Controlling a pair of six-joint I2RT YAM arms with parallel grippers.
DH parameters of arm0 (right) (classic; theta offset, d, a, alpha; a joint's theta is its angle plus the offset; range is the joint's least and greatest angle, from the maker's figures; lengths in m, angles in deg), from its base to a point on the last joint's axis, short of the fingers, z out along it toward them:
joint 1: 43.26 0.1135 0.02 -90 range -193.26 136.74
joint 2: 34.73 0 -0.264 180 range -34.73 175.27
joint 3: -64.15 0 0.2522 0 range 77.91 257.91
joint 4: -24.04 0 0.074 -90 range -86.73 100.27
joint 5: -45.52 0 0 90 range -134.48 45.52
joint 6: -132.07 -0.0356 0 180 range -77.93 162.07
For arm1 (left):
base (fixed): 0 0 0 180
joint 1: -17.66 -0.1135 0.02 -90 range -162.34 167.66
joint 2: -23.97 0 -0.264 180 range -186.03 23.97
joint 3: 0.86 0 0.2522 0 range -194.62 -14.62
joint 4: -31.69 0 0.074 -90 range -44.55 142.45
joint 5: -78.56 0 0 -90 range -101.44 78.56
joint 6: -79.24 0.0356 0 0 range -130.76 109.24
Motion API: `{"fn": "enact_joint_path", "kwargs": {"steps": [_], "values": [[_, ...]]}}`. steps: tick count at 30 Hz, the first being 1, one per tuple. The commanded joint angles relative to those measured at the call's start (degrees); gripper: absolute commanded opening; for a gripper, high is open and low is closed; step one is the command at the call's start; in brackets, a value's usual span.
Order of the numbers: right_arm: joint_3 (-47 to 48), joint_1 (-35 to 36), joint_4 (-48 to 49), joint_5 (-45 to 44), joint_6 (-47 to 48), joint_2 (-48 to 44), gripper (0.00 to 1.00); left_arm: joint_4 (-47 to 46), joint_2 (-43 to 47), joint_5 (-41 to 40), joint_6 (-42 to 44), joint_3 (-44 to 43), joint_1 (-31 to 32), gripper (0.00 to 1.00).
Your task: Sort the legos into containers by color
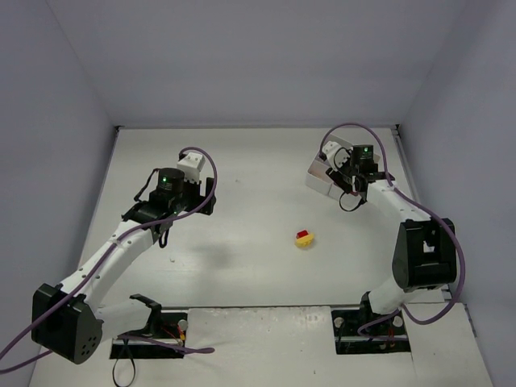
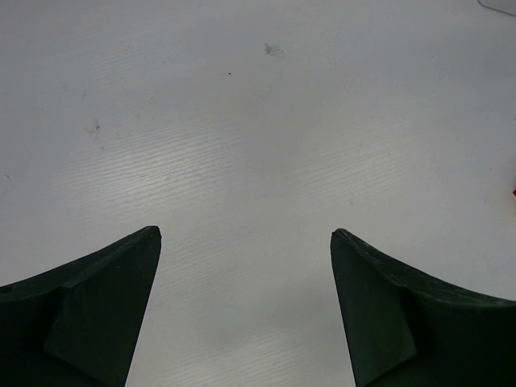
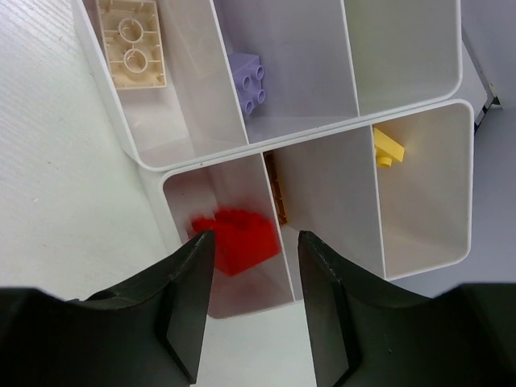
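L fingers (image 2: 105, 306) wide apart over worktop (image 1: 242, 266). R fingers (image 3: 181, 306) parted, holding nothing, above red lego (image 3: 242, 238) in tray (image 3: 403, 48), lower-left compartment in wrist view. Red-on-yellow lego (image 1: 305, 238) sits mid-worktop.

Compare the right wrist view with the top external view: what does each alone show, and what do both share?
Right wrist only: cream brick, lavender brick, yellow brick and red brick, each in its own compartment. Top external only: the left arm and a red-on-yellow stack on the table. Shared: the white tray and the right gripper.
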Motion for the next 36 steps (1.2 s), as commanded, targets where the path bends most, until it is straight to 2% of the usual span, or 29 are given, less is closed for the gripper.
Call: {"fn": "enact_joint_path", "kwargs": {"steps": [1, 7, 11, 14, 19, 26, 28, 36], "values": [[2.10, -0.42, 2.68, -0.11, 0.67, -0.17, 0.43, -2.07, 1.69, -0.14, 1.08, -1.42, 0.42, 0.80], [2.63, -0.34, 2.68, 0.15, -1.17, -1.22, 0.43, -2.07, 1.78, -0.05, 0.99, -1.51, 0.42, 0.80], [4.03, 0.28, 1.80, 2.96, -9.50, -4.82, 0.42, -2.25, 1.69, 0.30, 0.90, -1.51, 0.42, 0.80], [3.69, 2.38, 0.57, 3.84, -19.17, -7.63, 0.43, -2.33, 1.60, 0.39, 0.90, -1.60, 0.42, 0.80], [1.58, 9.58, -4.35, 4.11, -33.84, -11.24, 0.48, -2.33, 1.51, 0.56, 0.90, -1.51, 0.42, 0.80], [-1.15, 18.64, -11.91, 1.21, -47.47, -10.37, 0.54, -2.33, 1.07, 1.18, 0.64, -1.51, 0.42, 0.80], [-3.25, 21.18, -12.87, -2.02, -50.55, -10.63, 0.55, -2.33, 0.98, 1.44, 0.55, -1.51, 0.42, 0.80], [-2.82, 25.59, -16.74, -3.01, -56.54, -6.42, 0.58, -2.51, 0.81, 2.06, 0.46, -1.60, 0.42, 0.79]]}}
